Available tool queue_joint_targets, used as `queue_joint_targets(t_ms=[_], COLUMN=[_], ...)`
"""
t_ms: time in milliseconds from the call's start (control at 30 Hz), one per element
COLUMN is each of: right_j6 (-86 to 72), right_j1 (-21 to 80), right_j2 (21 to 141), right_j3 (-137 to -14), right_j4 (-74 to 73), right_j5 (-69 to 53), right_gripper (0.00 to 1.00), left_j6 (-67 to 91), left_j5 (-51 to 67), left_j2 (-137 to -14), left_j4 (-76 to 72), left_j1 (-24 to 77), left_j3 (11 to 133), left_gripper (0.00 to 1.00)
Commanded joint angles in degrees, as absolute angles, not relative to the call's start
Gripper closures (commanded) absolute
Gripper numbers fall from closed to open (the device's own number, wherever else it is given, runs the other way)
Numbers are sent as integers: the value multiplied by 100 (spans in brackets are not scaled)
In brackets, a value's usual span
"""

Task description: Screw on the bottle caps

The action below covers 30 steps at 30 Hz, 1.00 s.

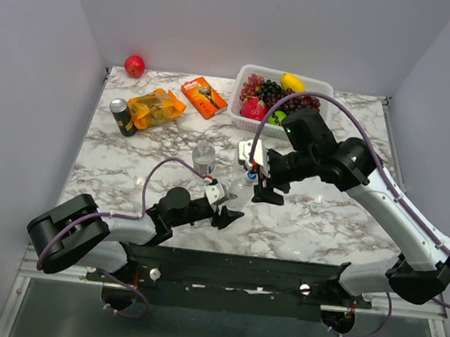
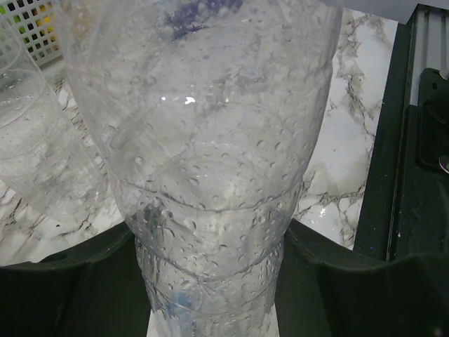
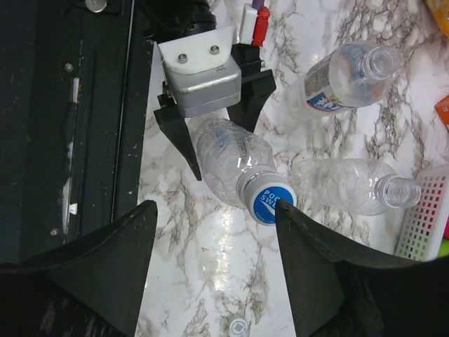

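Observation:
My left gripper [image 3: 210, 151] is shut on the lower body of a clear bottle [image 3: 226, 156], which fills the left wrist view [image 2: 210, 140] between the black fingers [image 2: 330, 281]. A blue cap [image 3: 270, 199] with white print sits on that bottle's neck and also shows in the top view [image 1: 251, 174]. My right gripper [image 3: 216, 210] is open above it, with one fingertip at the cap's edge and the other well apart. A labelled bottle [image 3: 344, 74] and a plain clear bottle [image 3: 351, 186] stand uncapped nearby. A small whitish cap [image 3: 238, 326] lies on the marble.
A white basket [image 1: 243, 77] of fruit stands at the back. A dark can [image 1: 121, 116], orange packets [image 1: 157, 108], an orange box [image 1: 204, 97] and a red fruit [image 1: 134, 65] are at the back left. The black base rail [image 3: 77, 105] runs along the near edge.

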<state>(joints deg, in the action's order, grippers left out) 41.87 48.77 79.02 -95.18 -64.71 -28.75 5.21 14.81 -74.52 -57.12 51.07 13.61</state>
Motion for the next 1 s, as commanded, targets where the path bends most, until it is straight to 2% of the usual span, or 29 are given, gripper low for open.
queue_joint_targets(t_ms=[0,667,967], right_j6=[4210,4078,3753], right_j1=[4939,4948,4948], right_j2=[7980,8288,8209], right_j3=[-9466,-9352,-9229], right_j4=[-6688,-6706,-6522], right_j5=[-3164,-2866,-2769], right_gripper=[25,25,28], left_j6=[457,35,26], left_j5=[1626,1415,1424], left_j2=[-7383,-7304,-7286], left_j4=[-5862,-6389,-6416], left_j1=[5089,5089,5098], left_j3=[1468,1195,1116], left_gripper=[100,100,100])
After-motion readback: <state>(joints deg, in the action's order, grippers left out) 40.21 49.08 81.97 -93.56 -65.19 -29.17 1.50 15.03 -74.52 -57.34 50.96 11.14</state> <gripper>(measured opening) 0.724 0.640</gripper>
